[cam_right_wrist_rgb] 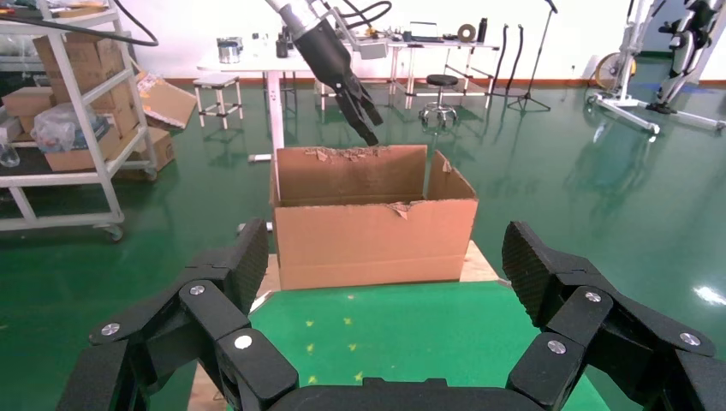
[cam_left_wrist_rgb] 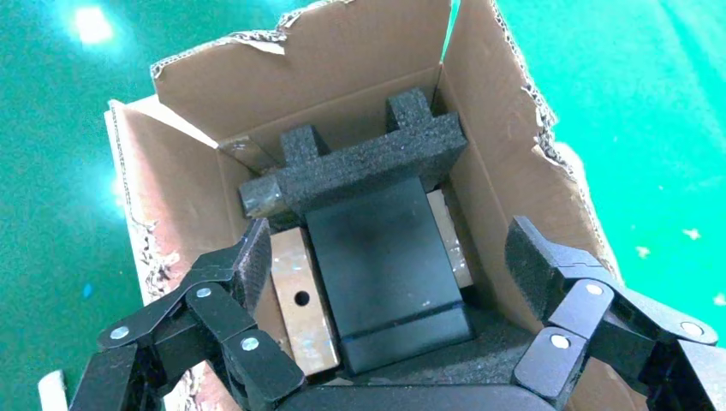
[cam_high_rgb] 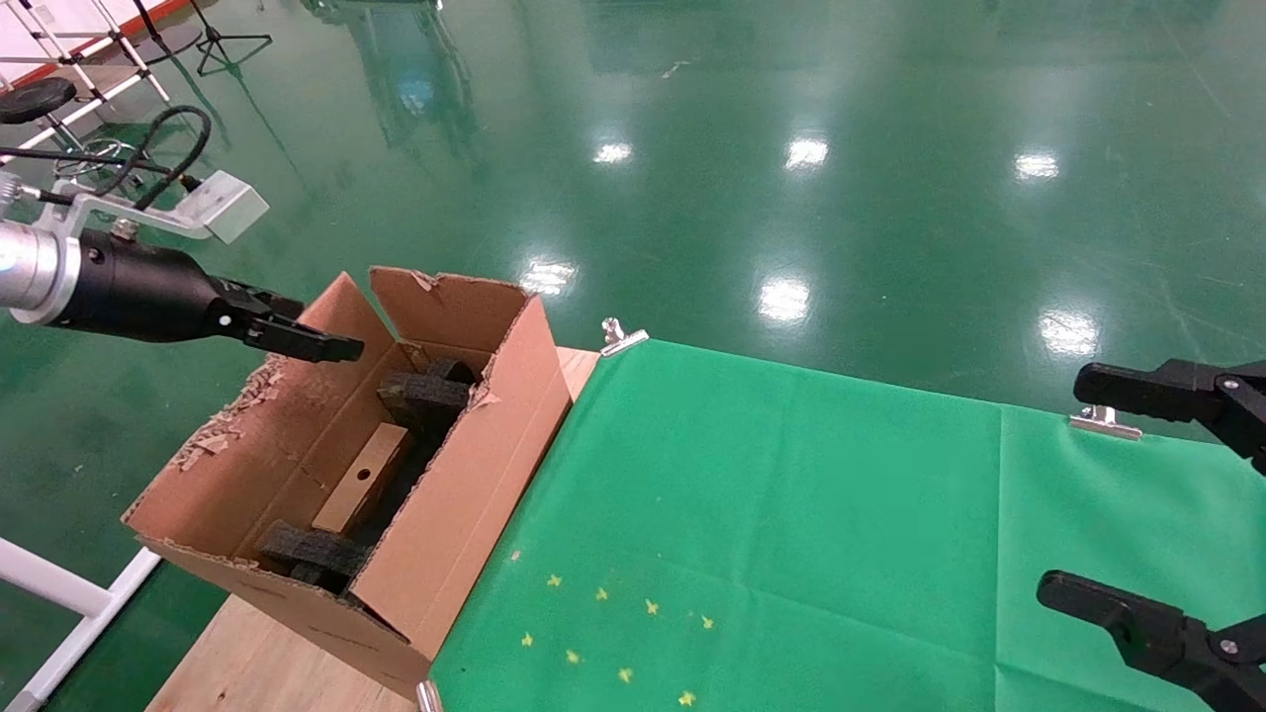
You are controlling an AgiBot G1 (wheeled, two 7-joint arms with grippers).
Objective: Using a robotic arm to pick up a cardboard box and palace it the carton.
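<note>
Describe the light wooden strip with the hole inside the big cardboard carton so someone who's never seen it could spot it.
Start at the large brown corrugated carton with ragged flaps, standing at the left end of the green cloth-covered table. Inside, between the black foam blocks, lies a narrow pale wooden strip. It is a light-coloured piece in there, with one small round hole through it.

The carton is plain brown cardboard with paler, ragged torn edges. Inside it lie black foam pieces, a dark, almost black flat slab and a tan strip with one dark hole. The table shows light wood beside a bright green cloth dotted with small yellow stars. The floor is glossy dark green with white light spots.
</note>
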